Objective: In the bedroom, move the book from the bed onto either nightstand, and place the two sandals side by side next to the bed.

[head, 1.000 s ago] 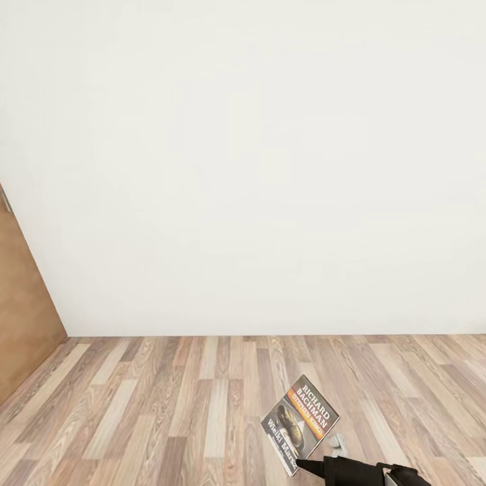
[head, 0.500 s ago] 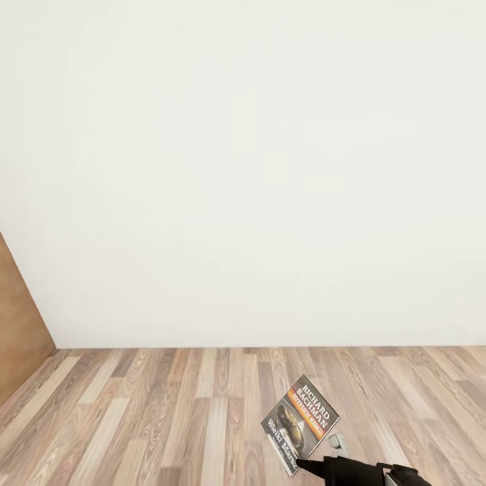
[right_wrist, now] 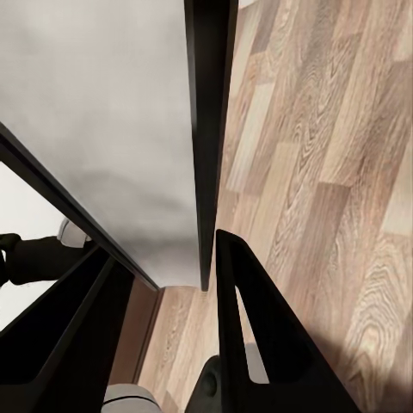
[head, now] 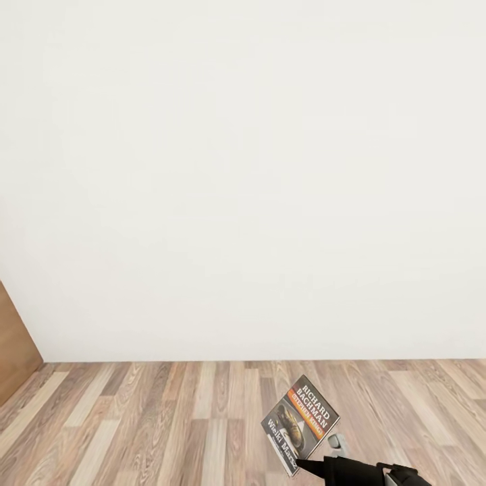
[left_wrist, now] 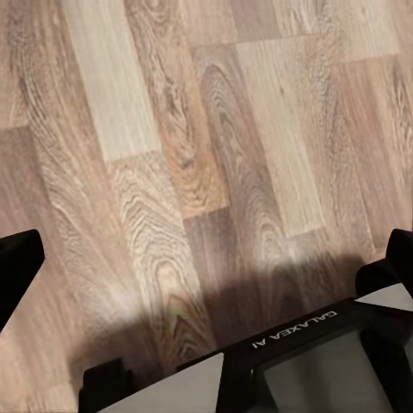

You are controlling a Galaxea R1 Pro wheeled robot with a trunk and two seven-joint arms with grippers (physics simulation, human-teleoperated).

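Item 1, the book [head: 300, 425]: I see it in the head view low and right of centre, held tilted above the wood-plank floor [head: 169, 418], cover facing the camera. The cover shows "Richard Bachman" in white, an orange band and a dark shoe picture. In the right wrist view the book's grey face [right_wrist: 112, 129] and dark edge run along the finger.

Item 2, right gripper [head: 302, 464]: black, entering the head view from the bottom edge, its fingers closed on the book's lower corner. In the right wrist view one black finger [right_wrist: 258, 344] lies against the book's edge.

Item 3, left gripper [left_wrist: 206, 258]: in the left wrist view I see two black fingertips [left_wrist: 17, 267] at opposite edges of the picture, standing wide apart with bare floor between them and nothing held.

Item 4, surroundings: a plain white wall [head: 243, 169] meets the floor across the head view; a brown wood panel [head: 15, 351] stands at the left edge.
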